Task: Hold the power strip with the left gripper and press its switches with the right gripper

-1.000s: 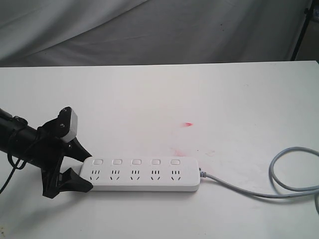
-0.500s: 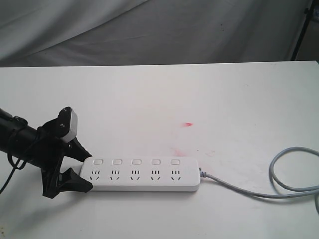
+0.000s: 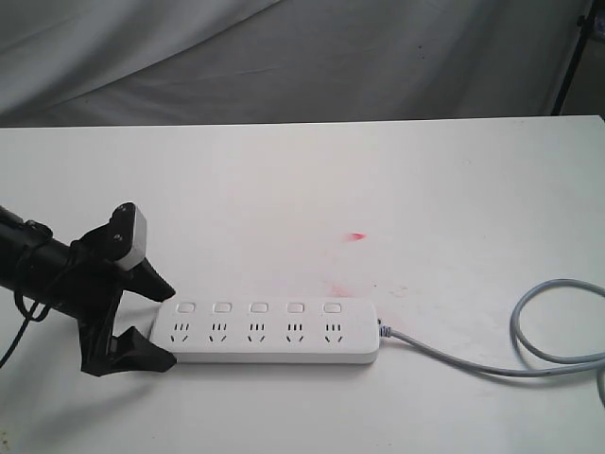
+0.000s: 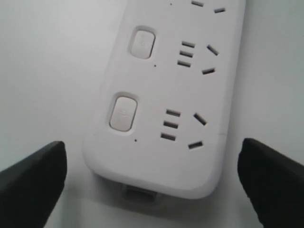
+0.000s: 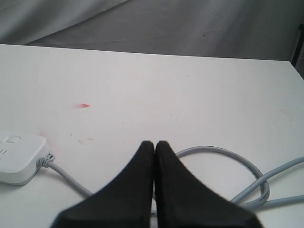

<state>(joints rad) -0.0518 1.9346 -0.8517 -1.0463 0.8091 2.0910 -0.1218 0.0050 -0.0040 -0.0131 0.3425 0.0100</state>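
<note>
The white power strip (image 3: 274,346) lies flat on the table near its front edge, with its five square switches (image 3: 258,307) in a row above the sockets. My left gripper (image 3: 171,327) is open and straddles the strip's left end. In the left wrist view its black fingertips (image 4: 40,175) stand on either side of the power strip (image 4: 156,161), with gaps on both sides, and two switches (image 4: 123,113) show. My right gripper (image 5: 155,143) is shut on nothing, above the grey cable (image 5: 223,151); it is out of the exterior view. The strip's cable end (image 5: 19,161) shows far off.
The grey cable (image 3: 529,326) leaves the strip's right end and loops toward the table's right edge. Red smudges (image 3: 355,235) mark the table (image 3: 302,180) beyond the strip. A grey cloth backdrop hangs behind the table's far edge.
The left gripper's jaws have spread slightly wider around the strip's left end. The strip and cable have not moved.
</note>
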